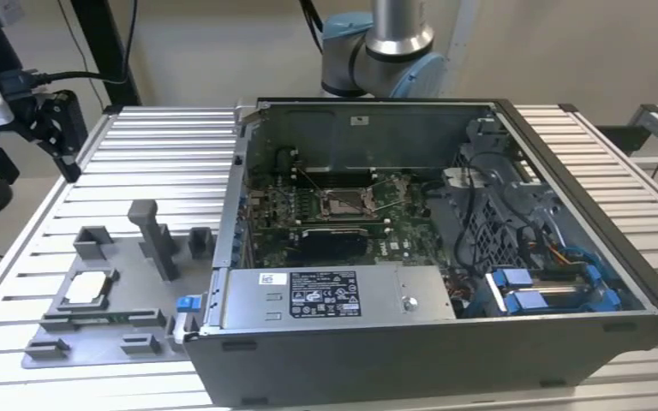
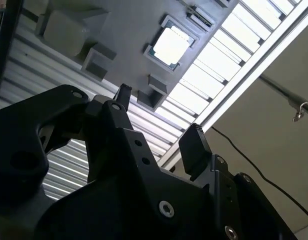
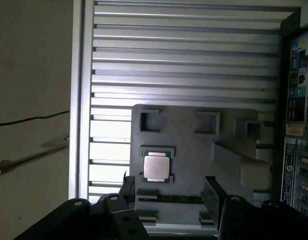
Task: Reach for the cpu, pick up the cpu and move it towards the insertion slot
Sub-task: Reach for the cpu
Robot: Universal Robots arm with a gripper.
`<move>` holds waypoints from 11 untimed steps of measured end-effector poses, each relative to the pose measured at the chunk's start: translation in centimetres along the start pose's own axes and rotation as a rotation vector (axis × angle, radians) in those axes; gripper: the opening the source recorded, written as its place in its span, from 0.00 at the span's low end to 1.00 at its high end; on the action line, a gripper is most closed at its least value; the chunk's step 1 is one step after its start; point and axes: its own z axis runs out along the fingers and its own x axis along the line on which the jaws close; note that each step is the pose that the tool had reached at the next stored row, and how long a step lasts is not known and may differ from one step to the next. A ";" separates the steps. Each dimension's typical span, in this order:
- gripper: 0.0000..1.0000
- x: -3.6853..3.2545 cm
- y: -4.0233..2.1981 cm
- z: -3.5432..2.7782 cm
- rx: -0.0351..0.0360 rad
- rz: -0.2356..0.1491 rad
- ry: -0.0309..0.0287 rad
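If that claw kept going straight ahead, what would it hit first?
Probably the grey fixture plate, at or beside the cpu resting on it. Nothing lies between it and the open claw, though depth is unclear.

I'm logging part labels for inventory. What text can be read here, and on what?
Label on the power supply: print too small to read.
Small sticker on the case back wall: unreadable.
Stickers on the case's rear panel, first wrist view: blurred.
The cpu top: no legible marking.
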 end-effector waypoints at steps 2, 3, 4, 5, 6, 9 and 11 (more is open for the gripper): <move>1.00 0.00 0.00 0.00 0.0000 0.000 0.0000; 1.00 0.00 0.00 0.00 0.0000 0.000 -0.0001; 1.00 0.00 0.00 0.00 -0.0001 0.000 0.0000; 1.00 0.00 0.00 0.00 -0.0001 0.000 -0.0001; 1.00 0.00 0.00 0.01 -0.0001 0.000 -0.0001; 1.00 0.00 -0.01 0.01 0.0000 0.000 -0.0009; 1.00 0.00 -0.01 0.05 0.0000 0.000 -0.0010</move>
